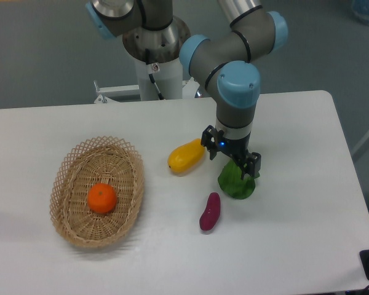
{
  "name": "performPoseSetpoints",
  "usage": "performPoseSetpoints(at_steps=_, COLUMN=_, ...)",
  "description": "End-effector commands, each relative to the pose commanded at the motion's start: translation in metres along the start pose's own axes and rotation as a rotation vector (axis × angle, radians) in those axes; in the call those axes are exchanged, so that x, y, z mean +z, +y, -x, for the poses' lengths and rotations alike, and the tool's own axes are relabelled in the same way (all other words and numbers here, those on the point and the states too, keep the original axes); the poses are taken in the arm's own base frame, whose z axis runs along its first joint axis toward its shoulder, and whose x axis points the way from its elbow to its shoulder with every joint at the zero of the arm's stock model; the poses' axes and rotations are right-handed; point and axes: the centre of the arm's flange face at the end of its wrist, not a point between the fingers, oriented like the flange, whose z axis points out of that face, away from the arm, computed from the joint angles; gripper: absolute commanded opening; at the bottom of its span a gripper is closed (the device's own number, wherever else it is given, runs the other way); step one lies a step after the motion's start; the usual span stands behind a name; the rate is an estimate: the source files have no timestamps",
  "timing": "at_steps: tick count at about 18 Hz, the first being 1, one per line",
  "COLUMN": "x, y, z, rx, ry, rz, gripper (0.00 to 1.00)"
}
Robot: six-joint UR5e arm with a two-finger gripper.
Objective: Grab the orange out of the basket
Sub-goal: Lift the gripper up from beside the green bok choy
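1. The orange (pixel 103 198) sits in the middle of the basket (pixel 67 230), at the lower left of the frame, untouched.
2. The gripper (pixel 237 167) hangs right of centre, well apart from the basket, directly above a green item (pixel 237 186) on the tabletop (pixel 295 246). Its fingers point down at the green thing, but they are parted, not closed on it.
3. A yellow fruit (pixel 186 157) lies just left of the gripper, and a purple item (pixel 210 212) lies below it, between gripper and basket.
4. The task is not yet begun in effect: the arm has the whole crossing to the lower left ahead of it.
5. Risks, as I judge them:
   - A low sweep leftward could knock the yellow fruit or the purple item.

   - The orange is round and smooth, so an off-centre pinch could roll it across the basket floor.
   - Coming down off-centre could catch the basket's raised lattice rim and shift or tip the light basket.
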Motion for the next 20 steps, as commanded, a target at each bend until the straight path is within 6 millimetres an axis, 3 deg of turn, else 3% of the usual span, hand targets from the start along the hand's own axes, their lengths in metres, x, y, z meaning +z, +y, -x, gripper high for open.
performPoseSetpoints(at_steps=7, x=0.002, y=-0.001, z=-0.005, rx=-0.031, ry=0.010, rz=0.005, gripper=1.00)
performPoseSetpoints(at_steps=11, x=-0.002, y=-0.004, z=-0.013, rx=-0.162, ry=0.004, rz=0.002, gripper=1.00)
performPoseSetpoints(at_steps=20, x=0.007, y=-0.035, z=-0.038, rx=-0.259, ry=0.030, rz=-0.021, gripper=1.00)
